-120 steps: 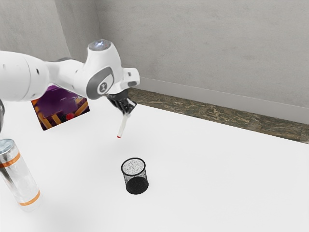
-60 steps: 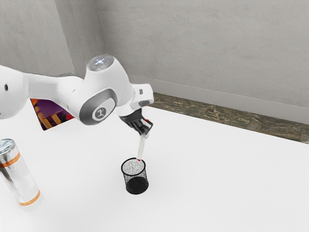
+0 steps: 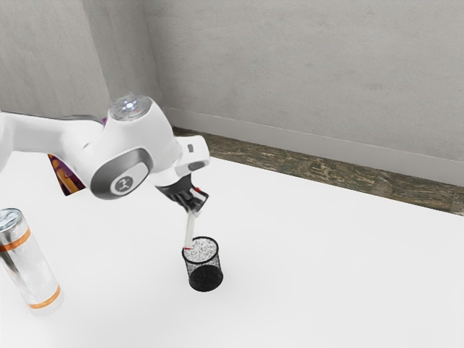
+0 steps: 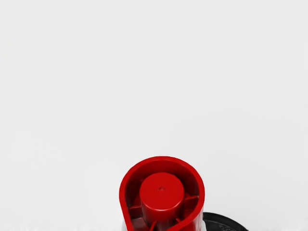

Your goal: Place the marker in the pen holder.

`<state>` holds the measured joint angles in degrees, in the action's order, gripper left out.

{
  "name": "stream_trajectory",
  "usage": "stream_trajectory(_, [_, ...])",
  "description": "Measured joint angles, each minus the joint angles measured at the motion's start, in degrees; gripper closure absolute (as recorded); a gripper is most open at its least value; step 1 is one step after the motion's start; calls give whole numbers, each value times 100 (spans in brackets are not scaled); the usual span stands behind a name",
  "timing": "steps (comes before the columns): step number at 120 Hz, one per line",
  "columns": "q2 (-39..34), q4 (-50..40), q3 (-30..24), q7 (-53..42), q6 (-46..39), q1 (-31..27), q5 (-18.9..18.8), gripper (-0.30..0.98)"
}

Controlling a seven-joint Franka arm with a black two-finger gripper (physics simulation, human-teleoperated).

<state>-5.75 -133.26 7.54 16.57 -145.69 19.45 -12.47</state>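
The tool [image 3: 194, 206], closed on the tilted marker [image 3: 190, 230], holds its red lower end over the exterior-view left side of the pen holder [image 3: 212, 264]; lowered thus off-centre, that end could snag the rim [image 3: 218, 250], tipping the pen holder.

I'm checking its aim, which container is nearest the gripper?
The black mesh pen holder, just below the gripper; the orange-banded can is farther off, at the exterior view's left.

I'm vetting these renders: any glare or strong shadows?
Exterior view: glossy reflections on the silver cylinder, no strong shadow on the evenly bright table. Wrist view: soft shading inside the marker's red end, the table almost flat white.
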Motion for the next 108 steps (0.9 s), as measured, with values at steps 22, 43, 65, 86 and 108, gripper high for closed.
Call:
stream_trajectory(22, [37, -27, -25, 365, -53, 92, -254, 78])
stream_trajectory(43, [149, -25, -32, 624, -191, 91, -334, 76])
stream_trajectory(65, [299, -3, -35, 782, -360, 101, -299, 64])
stream_trajectory(86, [362, 85, 7, 754, -429, 123, -206, 29])
stream_trajectory(108, [712, 2084, 76, 680, 817, -95, 52, 12])
